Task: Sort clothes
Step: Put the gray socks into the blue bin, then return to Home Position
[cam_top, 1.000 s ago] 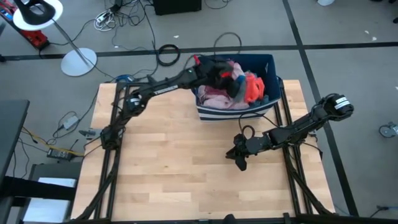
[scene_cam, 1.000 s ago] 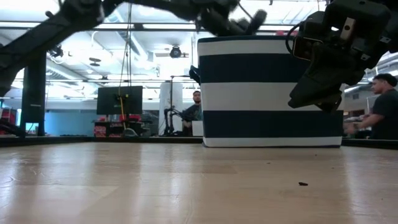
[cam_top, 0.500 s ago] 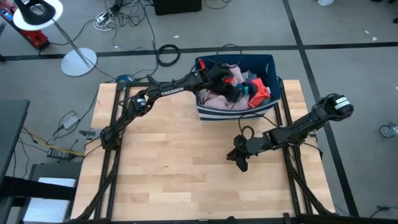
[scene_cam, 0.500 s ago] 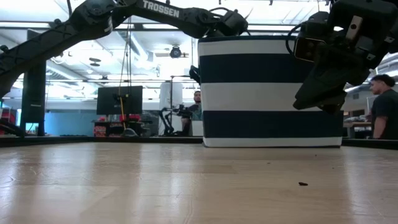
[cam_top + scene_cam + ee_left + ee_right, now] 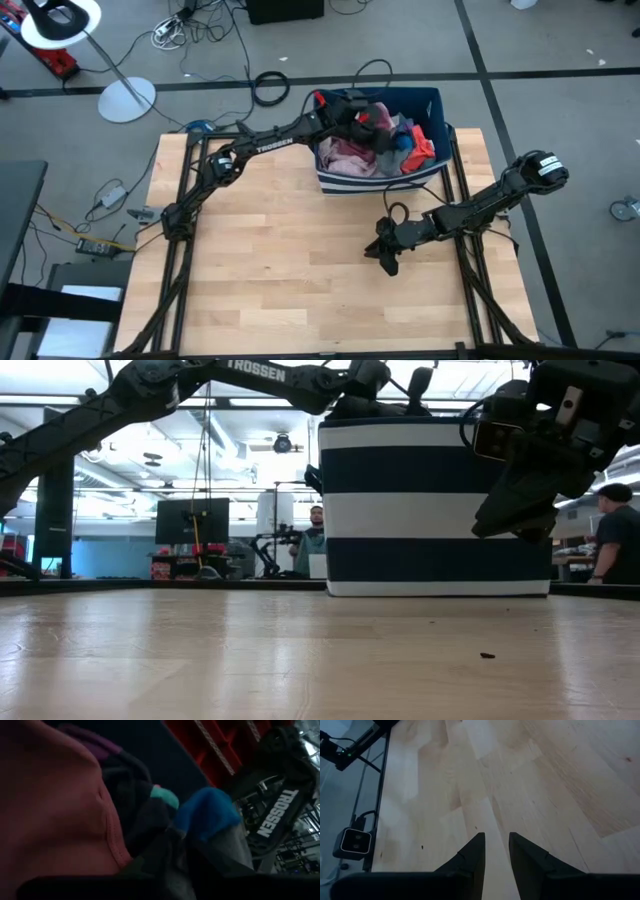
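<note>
The clothes lie heaped in the dark blue bin with white stripes [image 5: 335, 182] at the table's far edge: a pink garment [image 5: 345, 155], a red-orange one [image 5: 422, 150], and blue and dark pieces between them. My left gripper [image 5: 368, 120] reaches into the bin from the left, right above the heap. Its wrist view is filled with pink cloth [image 5: 50, 810], a bright blue piece [image 5: 207, 812] and dark grey cloth [image 5: 150, 830]. My right gripper [image 5: 385, 258] hovers over bare wood near the table's right side, its fingers [image 5: 475, 856] a little apart with nothing between them.
The bin's striped wall [image 5: 430, 510] stands tall in the low view, with my right gripper [image 5: 520, 510] hanging in front of its right part. Bare wooden tabletop [image 5: 270, 260] spreads left of and nearer than the bin. Two people [image 5: 316, 525] [image 5: 615, 530] show in the room behind.
My left arm has shifted a little over the bin, and its wrist has rolled over the heap. The bunched dark and red-orange cloth that stood high in the bin's middle has sunk back, the red-orange piece now lying by the bin's right wall.
</note>
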